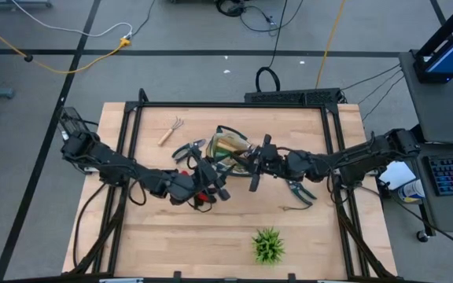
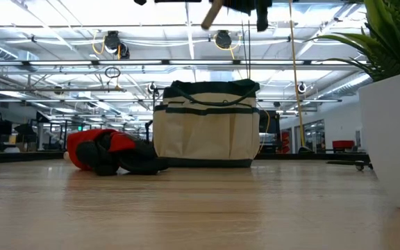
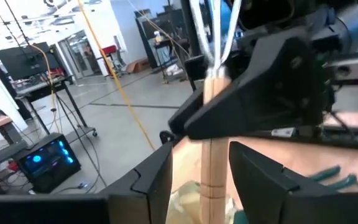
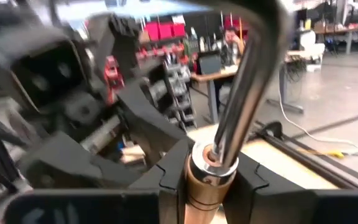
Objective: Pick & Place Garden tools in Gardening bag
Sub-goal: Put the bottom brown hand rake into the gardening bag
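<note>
On the pale wooden table [image 1: 211, 244], the right gripper [image 4: 211, 177] clamps a wooden-handled tool [image 4: 207, 186] above the gardening bag [image 2: 205, 125] (centre); left gripper [image 3: 201, 180] jaws stand apart around it. Workshop behind.

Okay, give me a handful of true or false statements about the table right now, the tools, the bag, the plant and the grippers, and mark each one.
1. The cream fabric gardening bag with dark green trim stands upright. True.
2. The red-and-black glove lies inside that bag. False: it lies on the table beside it.
3. The right gripper clamps a wooden-handled tool. True.
4. The green spiky plant sits between the grippers. False: it stands apart, near the table's front edge.
5. A small wooden-handled rake lies alone on the wooden table. True.
</note>
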